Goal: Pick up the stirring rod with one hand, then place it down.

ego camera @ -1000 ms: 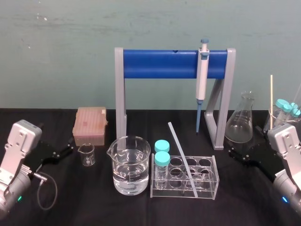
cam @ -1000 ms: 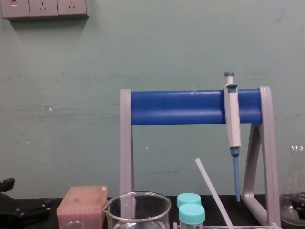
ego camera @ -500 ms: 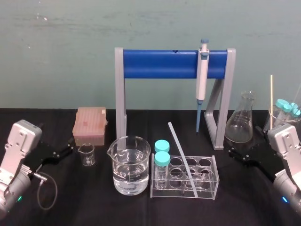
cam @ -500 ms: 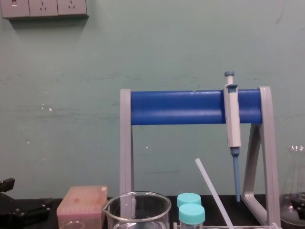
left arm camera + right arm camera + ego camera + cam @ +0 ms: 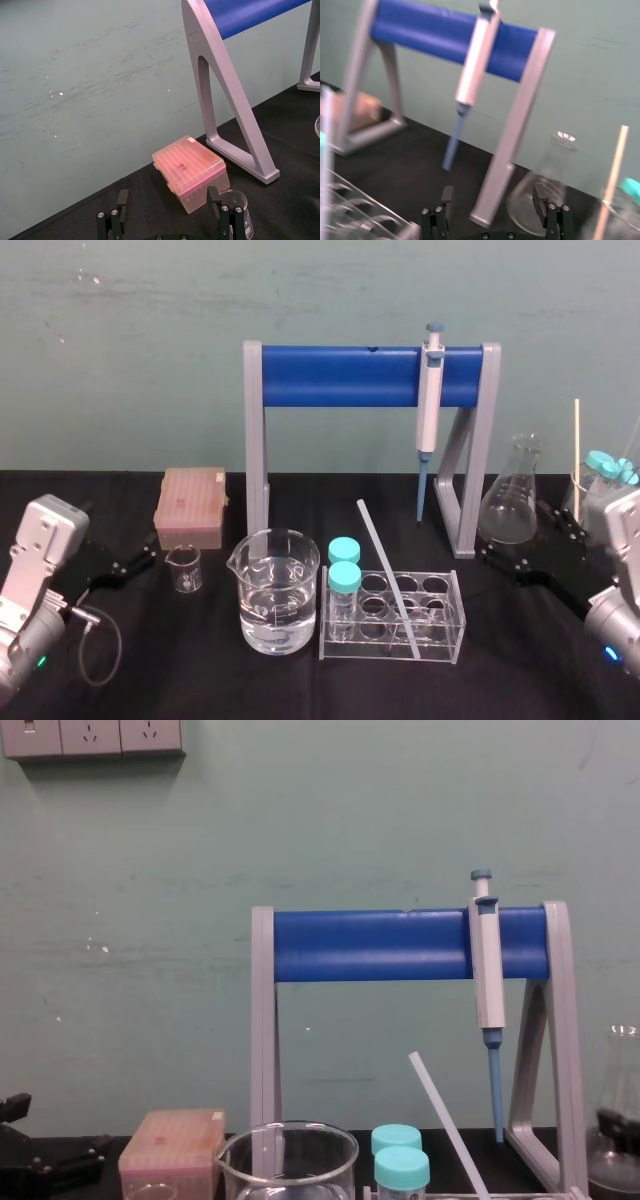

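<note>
Glass-clear and whitish, the stirring rod [image 5: 385, 570] stands aslant in the clear test tube rack [image 5: 440, 588] at the lower centre of the head view. Its lower end sits down in the rack toward the lower right. Its free upper end leans up toward the upper left and ends above the two teal-capped vials [image 5: 345, 578]. In the chest view the rod [image 5: 448, 1125] rises from the bottom edge up and to the left.

The right gripper [image 5: 513, 535] sits low at the right of the frame, its jaws spread wide and empty, pointing in toward the rack. The rod lies to its left in the frame, and the conical flask [image 5: 512, 502] stands just behind the gripper. The left gripper [image 5: 120, 533], also spread and empty, rests near the left edge, with the water beaker [image 5: 275, 590] between it and the rod.

The right arm looks the nearer one. A grasp would likely need to close across the slanted shaft above the rack.
</note>
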Tool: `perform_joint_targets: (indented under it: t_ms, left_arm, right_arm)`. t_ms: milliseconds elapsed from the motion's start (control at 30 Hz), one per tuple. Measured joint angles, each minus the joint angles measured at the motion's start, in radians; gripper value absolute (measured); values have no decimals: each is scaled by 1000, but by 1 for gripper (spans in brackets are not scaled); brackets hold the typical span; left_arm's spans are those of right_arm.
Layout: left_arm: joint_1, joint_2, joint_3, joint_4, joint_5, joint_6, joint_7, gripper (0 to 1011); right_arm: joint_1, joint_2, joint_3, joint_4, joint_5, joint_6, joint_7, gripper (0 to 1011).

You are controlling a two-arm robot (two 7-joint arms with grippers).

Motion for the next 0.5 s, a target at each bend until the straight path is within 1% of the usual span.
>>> perform_joint_targets:
  t_ms: [67, 100, 200, 233, 300, 333, 400, 433, 500]
  left_arm:
    - [0, 0, 0, 0, 0, 0, 0, 1000]
    - [0, 0, 0, 0, 0, 0, 0, 1000]
    - [0, 0, 0, 0, 0, 0, 0, 1000]
    - [0, 0, 0, 0, 0, 0, 0, 1000]
    - [0, 0, 0, 0, 0, 0, 0, 1000]
    - [0, 0, 0, 0, 0, 0, 0, 1000]
    - [0, 0, 0, 0, 0, 0, 0, 1000]
    - [0, 0, 0, 0, 0, 0, 0, 1000]
    - [0, 0, 0, 0, 0, 0, 0, 1000]
  right_arm:
    - [-2, 4, 11, -23, 44, 14, 48, 1003]
    - [-3, 8, 20, -44, 85, 34, 92, 1003]
    - [-2, 11, 32, -77, 147, 74, 160, 1003]
    - [0, 11, 37, -95, 181, 99, 197, 1003]
    - [2, 10, 40, -108, 210, 123, 230, 1003]
    - [6, 8, 40, -120, 230, 141, 261, 1003]
    - [11, 5, 38, -127, 246, 158, 289, 1003]
    - [16, 2, 33, -132, 256, 174, 315, 1003]
    - [26, -2, 22, -134, 259, 194, 344, 1003]
